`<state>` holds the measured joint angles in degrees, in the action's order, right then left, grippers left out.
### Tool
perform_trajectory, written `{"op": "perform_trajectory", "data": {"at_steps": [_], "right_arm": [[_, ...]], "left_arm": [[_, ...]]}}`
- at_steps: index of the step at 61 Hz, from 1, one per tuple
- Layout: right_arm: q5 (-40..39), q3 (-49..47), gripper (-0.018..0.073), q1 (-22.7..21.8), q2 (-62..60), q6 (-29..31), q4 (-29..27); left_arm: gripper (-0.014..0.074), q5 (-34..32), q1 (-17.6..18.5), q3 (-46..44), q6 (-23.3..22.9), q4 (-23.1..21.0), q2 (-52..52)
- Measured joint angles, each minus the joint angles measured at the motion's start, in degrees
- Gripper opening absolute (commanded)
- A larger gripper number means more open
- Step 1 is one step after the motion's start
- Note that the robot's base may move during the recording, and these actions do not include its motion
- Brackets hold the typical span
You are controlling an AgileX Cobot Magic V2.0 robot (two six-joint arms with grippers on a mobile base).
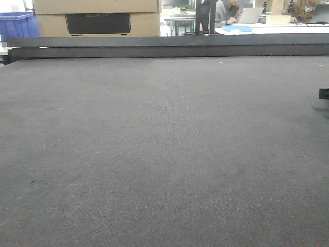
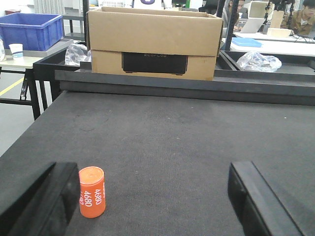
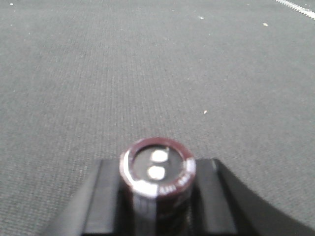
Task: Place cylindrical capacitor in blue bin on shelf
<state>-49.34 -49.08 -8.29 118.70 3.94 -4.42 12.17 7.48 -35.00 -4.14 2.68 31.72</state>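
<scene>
My right gripper [image 3: 158,169] is shut on a dark maroon cylindrical capacitor [image 3: 157,160]. The capacitor stands upright between the two black fingers, its two-terminal top facing the camera, just above the dark grey felt tabletop [image 3: 147,64]. My left gripper [image 2: 150,196] is open and low over the tabletop. An orange cylinder [image 2: 92,191] marked 4680 stands upright just beside its left finger [image 2: 44,201], and I cannot tell whether they touch. A blue bin [image 2: 29,29] stands on a side table at the far left and also shows in the front view [image 1: 18,25]. The steel shelf is out of view.
A raised black ledge [image 2: 172,83] runs along the table's far edge. A cardboard box [image 2: 153,42] sits behind it, with crumpled plastic bags [image 2: 258,61] to either side. A dark part [image 1: 324,93] pokes in at the front view's right edge.
</scene>
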Motion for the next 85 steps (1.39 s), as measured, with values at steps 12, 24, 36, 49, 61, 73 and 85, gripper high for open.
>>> {"op": "perform_trajectory", "data": {"at_steps": [12, 24, 36, 49, 61, 73, 85], "right_arm": [[0.9, 0.0, -0.0065, 0.0, -2.0, 0.0, 0.0], [2.1, 1.4, -0.0069, 0.0, -12.9, 0.0, 0.4], [9.1, 2.9, -0.0069, 0.9, -26.8, 0.0, 1.0], [17.0, 4.3, -0.0069, 3.6, -37.6, 0.0, 1.3], [21.6, 4.7, -0.0069, 5.5, -41.4, 0.0, 1.4], [23.1, 4.7, -0.0069, 5.7, -42.1, 0.0, 1.4], [24.1, 4.7, -0.0069, 5.7, -42.1, 0.0, 1.4]], "left_arm": [[0.0511, 0.4, 0.0, 0.0, 0.0, -0.8, 0.1], [0.0511, -1.7, 0.0, 4.6, 0.0, -0.9, 3.2], [0.0511, -16.5, -3.6, 11.9, 0.0, -4.3, 13.6], [0.0511, -34.5, -7.6, 10.1, 0.0, -6.3, 36.7], [0.0511, -39.9, -7.6, 0.3, 0.0, -6.3, 56.1], [0.0511, -42.4, -7.6, -8.4, 0.0, -7.1, 68.5], [0.0508, -43.2, -8.2, -15.1, 0.0, -7.3, 76.1]]}}
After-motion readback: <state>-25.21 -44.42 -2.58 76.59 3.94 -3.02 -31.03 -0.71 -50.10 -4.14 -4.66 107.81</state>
